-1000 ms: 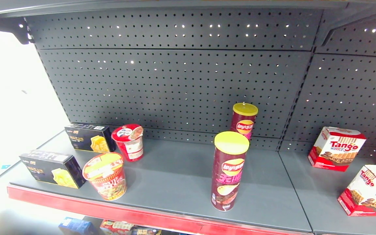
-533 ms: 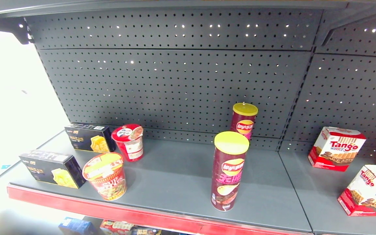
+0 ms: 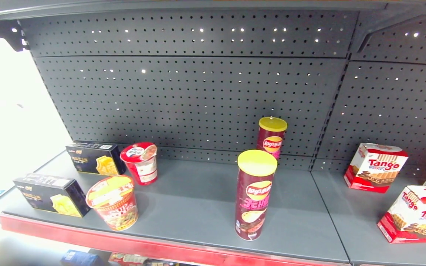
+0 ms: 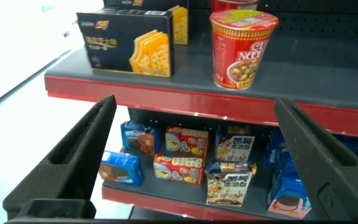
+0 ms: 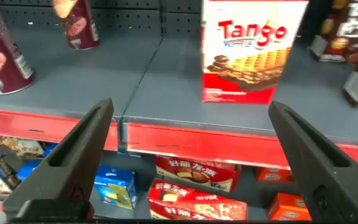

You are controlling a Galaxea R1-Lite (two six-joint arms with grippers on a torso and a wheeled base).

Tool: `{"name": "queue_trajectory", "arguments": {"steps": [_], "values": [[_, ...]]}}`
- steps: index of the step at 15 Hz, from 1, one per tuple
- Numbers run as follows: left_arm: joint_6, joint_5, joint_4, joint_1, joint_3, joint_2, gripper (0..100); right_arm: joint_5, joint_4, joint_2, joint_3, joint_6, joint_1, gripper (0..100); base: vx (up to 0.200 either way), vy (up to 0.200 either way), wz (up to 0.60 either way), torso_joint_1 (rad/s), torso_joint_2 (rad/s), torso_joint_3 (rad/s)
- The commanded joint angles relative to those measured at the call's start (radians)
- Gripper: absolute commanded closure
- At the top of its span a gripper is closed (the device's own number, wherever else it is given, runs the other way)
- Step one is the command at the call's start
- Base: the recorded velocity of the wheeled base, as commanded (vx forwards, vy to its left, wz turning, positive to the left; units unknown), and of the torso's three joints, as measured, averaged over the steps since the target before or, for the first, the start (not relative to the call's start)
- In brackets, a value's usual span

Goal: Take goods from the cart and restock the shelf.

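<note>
The grey shelf point(image 3: 198, 207) carries two maroon chips cans, one at the front point(image 3: 253, 195) and one at the back point(image 3: 271, 137). Left of them stand two cup noodles point(image 3: 113, 203) and two black cracker boxes point(image 3: 50, 194). Two red and white Tango boxes point(image 3: 375, 168) sit on the right section. My left gripper point(image 4: 194, 106) is open and empty, low in front of the shelf edge, facing a black box point(image 4: 129, 43) and a cup noodle point(image 4: 241, 46). My right gripper point(image 5: 191, 107) is open and empty too, facing a Tango box point(image 5: 250, 53).
A red strip point(image 3: 124, 240) runs along the shelf's front edge. The lower shelf holds several small snack packs point(image 4: 185, 155) and red boxes point(image 5: 191, 186). A perforated back panel point(image 3: 198, 92) closes the rear. Bare shelf floor lies between the cups and the cans.
The whole head picture has shifted slightly, so the camera moved. The goods on the shelf stand where they were.
</note>
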Motion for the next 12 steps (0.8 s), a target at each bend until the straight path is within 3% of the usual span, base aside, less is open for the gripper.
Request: {"name": "queue_trajectory", "arguments": {"steps": [1,3,6,12], "values": [[0.0,0.0,-0.001,0.002,0.0,0.0,0,0.0,0.001,0.0,0.0,0.0,0.0,0,0.0,0.0,0.0,0.0,0.0,0.0],[0.0,0.0,-0.001,0.002,0.0,0.0,0,0.001,0.001,0.0,0.0,0.0,0.0,0,0.0,0.0,0.0,0.0,0.0,0.0],[0.001,0.0,-0.001,0.002,0.0,0.0,0,0.001,0.001,0.0,0.0,0.0,0.0,0,0.0,0.0,-0.6,0.001,0.0,0.002],[0.017,-0.026,0.001,0.002,0.0,0.0,0,0.001,0.001,0.0,0.002,0.0,0.0,0,0.0,0.0,0.0,0.0,0.0,0.0]]}}
